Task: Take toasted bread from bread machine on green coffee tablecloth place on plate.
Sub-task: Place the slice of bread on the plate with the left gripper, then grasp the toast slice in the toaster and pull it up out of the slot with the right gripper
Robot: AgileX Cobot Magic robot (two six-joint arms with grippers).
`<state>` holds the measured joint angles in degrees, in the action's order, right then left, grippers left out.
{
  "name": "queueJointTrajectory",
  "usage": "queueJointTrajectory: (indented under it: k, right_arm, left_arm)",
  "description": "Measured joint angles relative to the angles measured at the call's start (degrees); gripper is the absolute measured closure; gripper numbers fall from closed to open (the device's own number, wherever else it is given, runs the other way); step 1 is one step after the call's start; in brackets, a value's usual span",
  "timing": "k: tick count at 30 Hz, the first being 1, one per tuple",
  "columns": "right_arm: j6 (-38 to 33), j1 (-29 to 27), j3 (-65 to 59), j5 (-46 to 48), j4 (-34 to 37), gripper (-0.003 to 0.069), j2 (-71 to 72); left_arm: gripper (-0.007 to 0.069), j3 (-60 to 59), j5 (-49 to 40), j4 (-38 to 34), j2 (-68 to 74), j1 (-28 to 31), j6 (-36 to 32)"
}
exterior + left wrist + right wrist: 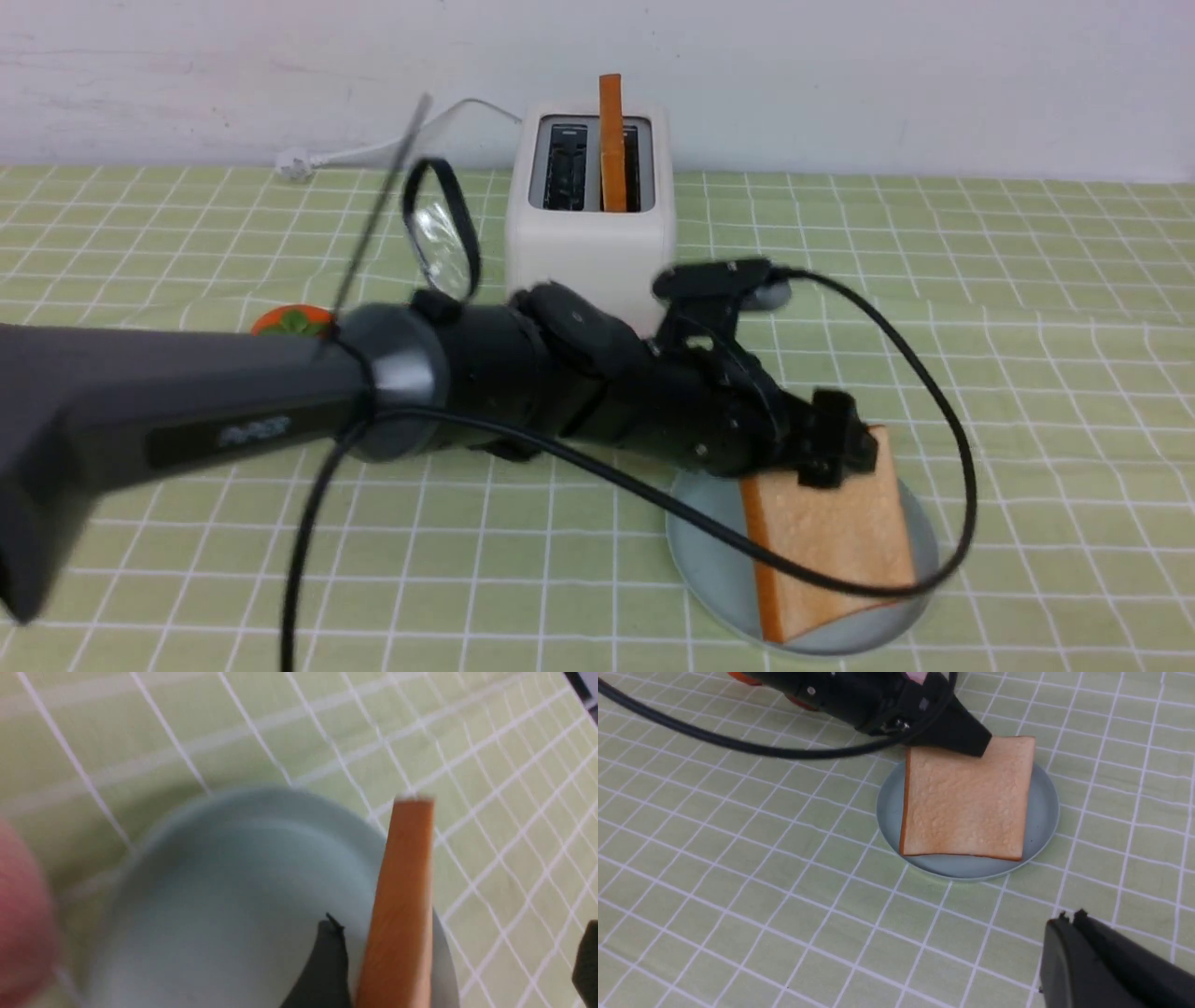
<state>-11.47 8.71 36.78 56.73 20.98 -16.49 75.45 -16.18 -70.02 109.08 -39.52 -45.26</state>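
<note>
On the cloth [1027, 280]: one toaster [588, 243], one plate [695, 569] and two slices are counted.
Toaster slice [611, 140]: stood upright in the right slot.
Plate slice [840, 532]: tilted up over the plate, far edge between spread jaws.
Left gripper [836, 448]: released.
Right gripper [1070, 915]: clenched, apart from the plate.
Front view alone: toaster is shown.
Right wrist view alone: that clenched gripper is shown.

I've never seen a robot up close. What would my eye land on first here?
Probably the thick black left arm stretched across the front, its open pincer at the far edge of a toast slice tilted up over the pale blue plate. Behind it, a second slice sticks straight up out of the white toaster by the wall, all on a green checked cloth.
</note>
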Motion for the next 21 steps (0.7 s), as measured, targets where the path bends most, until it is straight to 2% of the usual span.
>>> queueJointTrajectory:
  k: [4,8,10,11,12,14,15,16,17,21]
  right_arm:
    - [-0.05,0.00,0.00,-0.04,0.00,0.0659,0.00]
    - [-0.05,0.00,0.00,-0.25,0.00,0.0659,-0.14]
    - [-0.05,0.00,0.00,-0.60,0.07,0.0659,-1.36]
    - [-0.05,0.00,0.00,-0.60,0.07,0.0659,-1.53]
    - [-0.05,0.00,0.05,-0.72,0.27,0.0659,-2.41]
    - [-0.05,0.00,0.68,-1.20,1.08,0.0659,-7.01]
    - [-0.05,0.00,0.98,-1.48,1.22,0.0659,-9.01]
    - [-0.05,0.00,1.06,-1.55,1.22,0.0659,-9.01]
    - [-0.44,0.00,1.60,-2.18,1.42,0.0659,-12.01]
    - [-3.28,0.00,3.54,-5.32,4.02,0.0659,-21.55]
  left_arm:
    - [-0.0011,0.00,1.39,1.93,-4.41,1.98,0.02]
    - [0.0062,0.00,1.23,3.54,-9.70,2.97,0.08]
    - [0.0188,-0.42,-0.28,5.14,-14.20,3.16,0.10]
    - [0.0201,-0.57,-0.46,5.47,-15.05,3.15,0.10]
    - [0.0258,-0.94,-1.36,6.17,-16.85,3.15,0.15]
    - [0.0519,-3.33,-3.85,8.60,-23.73,3.15,0.15]
    - [0.0575,-4.63,-4.18,9.11,-26.32,3.15,0.15]
    - [0.0586,-4.63,-4.23,9.18,-26.32,3.15,0.15]
    - [0.0638,-6.86,-4.14,9.64,-30.44,3.15,0.15]
    - [0.0638,-17.76,0.21,10.08,-41.87,3.15,0.15]
